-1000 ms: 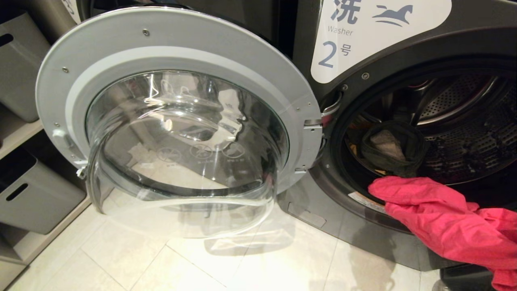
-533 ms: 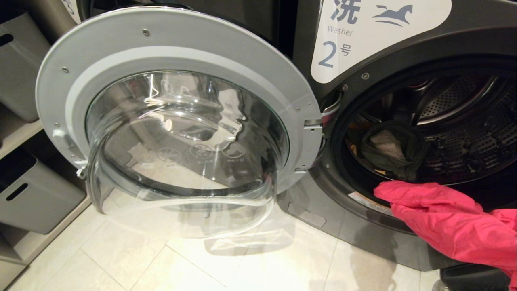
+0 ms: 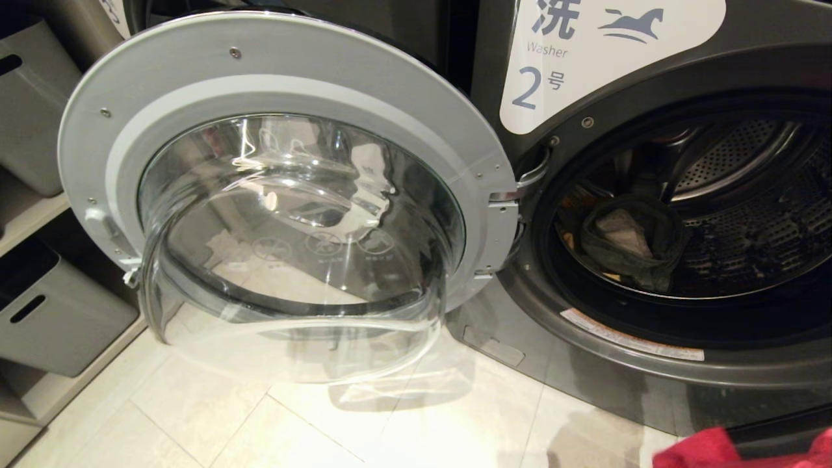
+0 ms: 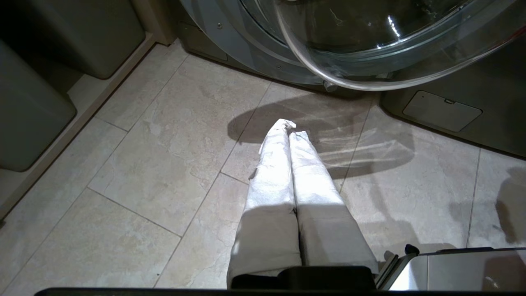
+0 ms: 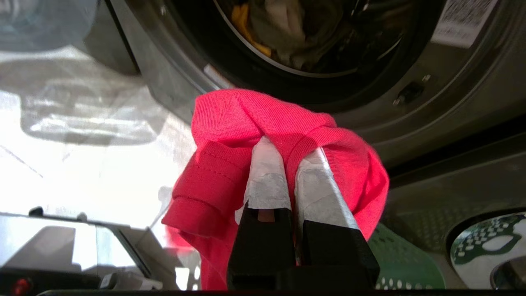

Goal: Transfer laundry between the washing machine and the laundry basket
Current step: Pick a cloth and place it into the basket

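Only the right wrist view shows right fingers (image 5: 289,154) clamped on red garment (image 5: 230,123).

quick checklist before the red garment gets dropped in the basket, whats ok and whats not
1. Grip: the right tool is shut on the red garment, fabric bunched around its fingertips. Ok.
2. Garment out of the washing machine: in the head view only a red edge shows at the lower right, outside the drum. Ok.
3. Door swung wide open, not in the way. Ok.
4. Green laundry basket: only part of it shows under the garment; whether the garment hangs over its opening, cannot tell.
5. Left tool shut, empty, over the floor tiles, out of the way. Ok.
6. Drum not emptied: dark and yellow clothes remain inside. Not ok.
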Available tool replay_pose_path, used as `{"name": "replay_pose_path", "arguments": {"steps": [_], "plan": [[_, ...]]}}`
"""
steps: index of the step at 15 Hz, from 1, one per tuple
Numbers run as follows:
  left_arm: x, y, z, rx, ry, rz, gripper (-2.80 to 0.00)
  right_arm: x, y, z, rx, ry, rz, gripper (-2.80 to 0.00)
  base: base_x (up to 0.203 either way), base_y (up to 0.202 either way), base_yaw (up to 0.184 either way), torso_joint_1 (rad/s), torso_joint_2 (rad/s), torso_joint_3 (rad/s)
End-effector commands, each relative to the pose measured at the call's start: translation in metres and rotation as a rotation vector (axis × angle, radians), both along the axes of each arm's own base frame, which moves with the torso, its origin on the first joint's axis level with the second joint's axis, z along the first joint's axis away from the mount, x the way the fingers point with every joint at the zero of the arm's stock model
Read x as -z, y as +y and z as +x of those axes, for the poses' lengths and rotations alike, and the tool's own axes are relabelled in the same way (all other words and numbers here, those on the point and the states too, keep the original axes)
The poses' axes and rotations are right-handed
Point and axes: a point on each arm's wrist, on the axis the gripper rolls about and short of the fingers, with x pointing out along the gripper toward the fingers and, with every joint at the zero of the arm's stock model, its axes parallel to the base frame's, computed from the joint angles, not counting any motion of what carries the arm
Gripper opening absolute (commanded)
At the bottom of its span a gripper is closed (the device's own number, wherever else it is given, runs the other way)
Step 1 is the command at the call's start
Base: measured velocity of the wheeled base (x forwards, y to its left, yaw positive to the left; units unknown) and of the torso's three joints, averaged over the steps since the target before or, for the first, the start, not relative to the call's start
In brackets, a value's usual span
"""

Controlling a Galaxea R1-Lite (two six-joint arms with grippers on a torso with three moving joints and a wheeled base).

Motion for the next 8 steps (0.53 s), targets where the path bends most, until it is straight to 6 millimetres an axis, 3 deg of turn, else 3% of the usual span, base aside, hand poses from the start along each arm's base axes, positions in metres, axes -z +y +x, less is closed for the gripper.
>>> {"name": "replay_pose_path", "arguments": {"steps": [1,8], "plan": [[0.000,0.000,0.000,0.000,0.000,-0.001,-2.80,-0.010,0.000,-0.002,0.000,-0.024,0.001,-2.80,0.000,0.000,0.000,0.000,0.00,0.000],[0.000,0.000,0.000,0.000,-0.002,0.001,-2.80,-0.043,0.000,-0.001,0.010,-0.069,0.006,-2.80,0.000,0.000,0.000,0.000,0.00,0.000]]}}
